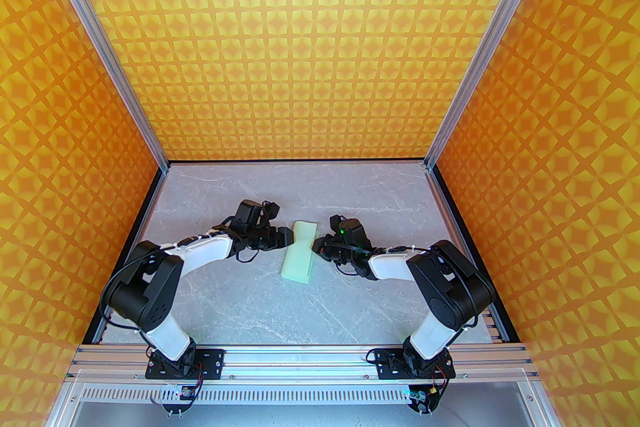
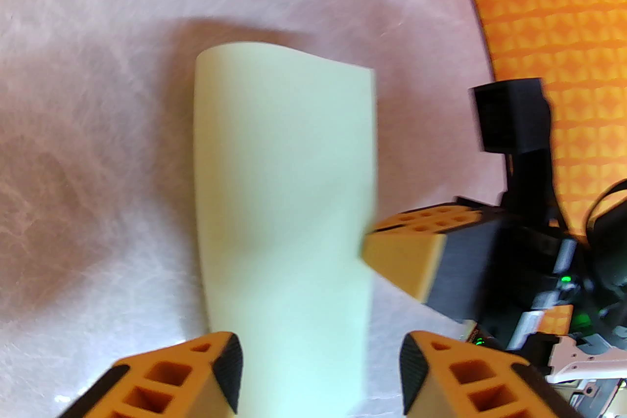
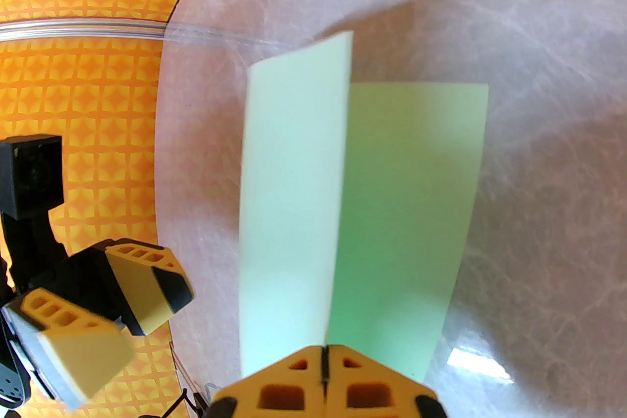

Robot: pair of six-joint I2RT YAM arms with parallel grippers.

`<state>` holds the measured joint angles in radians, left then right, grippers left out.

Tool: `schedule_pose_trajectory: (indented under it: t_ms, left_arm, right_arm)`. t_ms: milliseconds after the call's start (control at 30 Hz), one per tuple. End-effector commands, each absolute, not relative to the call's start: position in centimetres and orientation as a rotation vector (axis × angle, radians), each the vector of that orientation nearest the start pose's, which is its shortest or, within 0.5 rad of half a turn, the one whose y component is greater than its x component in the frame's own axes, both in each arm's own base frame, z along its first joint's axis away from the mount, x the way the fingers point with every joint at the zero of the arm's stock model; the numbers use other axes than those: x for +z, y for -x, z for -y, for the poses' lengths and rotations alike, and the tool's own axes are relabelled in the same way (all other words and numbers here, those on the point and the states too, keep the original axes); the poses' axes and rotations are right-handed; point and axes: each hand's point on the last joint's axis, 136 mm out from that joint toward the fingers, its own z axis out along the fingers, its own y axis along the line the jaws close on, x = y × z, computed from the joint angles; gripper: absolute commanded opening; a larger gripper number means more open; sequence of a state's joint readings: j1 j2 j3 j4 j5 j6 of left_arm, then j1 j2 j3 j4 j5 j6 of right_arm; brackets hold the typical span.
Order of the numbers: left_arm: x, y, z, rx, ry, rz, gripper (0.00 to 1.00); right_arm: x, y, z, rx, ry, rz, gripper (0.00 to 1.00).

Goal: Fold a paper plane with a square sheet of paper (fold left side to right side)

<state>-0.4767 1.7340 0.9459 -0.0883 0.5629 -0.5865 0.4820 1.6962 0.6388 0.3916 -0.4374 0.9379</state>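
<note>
Finds the left claw left of centre on the grey marbled table, fingers well apart. Straddles one end of the square sheet of paper there, a pad on either side, gripping nothing; cannot tell whether either pad touches. Shows the paper mid-table between the two arms, doubled into a long pale-green strip, upper layer lifting off the lower. Meets the right claw at the strip's right side, fingers pressed together, clamped on the edge of the raised upper flap.
</note>
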Motion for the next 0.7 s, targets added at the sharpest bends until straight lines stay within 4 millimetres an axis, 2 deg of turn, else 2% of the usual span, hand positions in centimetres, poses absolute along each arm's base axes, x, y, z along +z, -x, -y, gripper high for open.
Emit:
schedule_pose_trajectory:
  t_ms: [0,267,667]
  left_arm:
    - [5.5,-32.7,27.2,-1.06,-0.159,-2.679,0.56]
    - [4.2,-32.6,27.9,-1.042,-0.206,-2.718,0.54]
    - [3.9,-32.0,28.7,-1.039,-0.27,-2.727,0.51]
  right_arm:
    - [3.4,-31.9,-24.4,1.123,-0.299,-2.509,0.0]
    - [2.6,-32.0,-24.3,1.098,-0.303,-2.536,0.0]
    - [2.1,-32.1,-24.3,1.066,-0.286,-2.562,0.0]
